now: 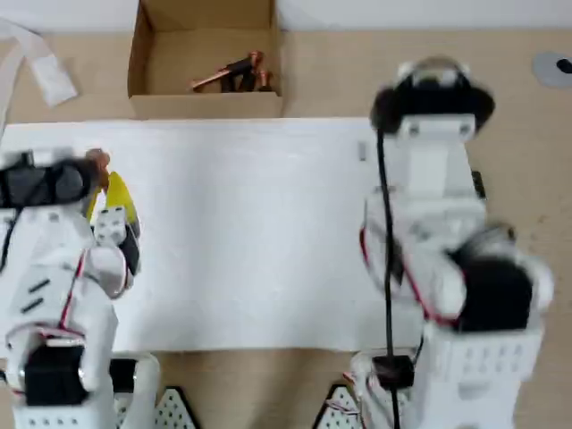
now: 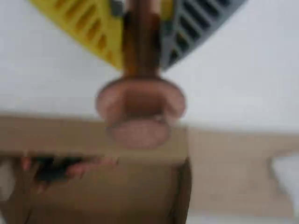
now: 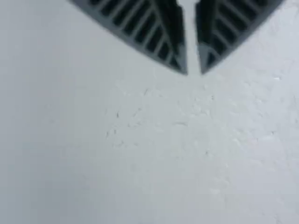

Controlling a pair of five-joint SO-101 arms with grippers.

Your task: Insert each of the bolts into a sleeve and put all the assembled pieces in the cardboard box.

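My left gripper (image 2: 142, 51) is shut on a copper-coloured assembled piece (image 2: 140, 105), whose flanged end sticks out past the yellow and grey fingers. In the high view this gripper (image 1: 105, 192) is at the left side of the white mat, with the piece's copper end (image 1: 98, 161) showing near the mat's back edge. The cardboard box (image 1: 138, 63) stands behind the mat and holds several copper and black pieces (image 1: 237, 73). In the left wrist view the box (image 2: 93, 135) lies just beyond the held piece. My right gripper (image 3: 191, 67) is shut with nothing in it, close above the bare mat.
The white mat (image 1: 250, 232) covers most of the table. The right arm (image 1: 438, 223) is stretched forward over the mat's right side. A white paper strip (image 1: 49, 76) lies at the back left, and a grey disc (image 1: 554, 67) at the back right.
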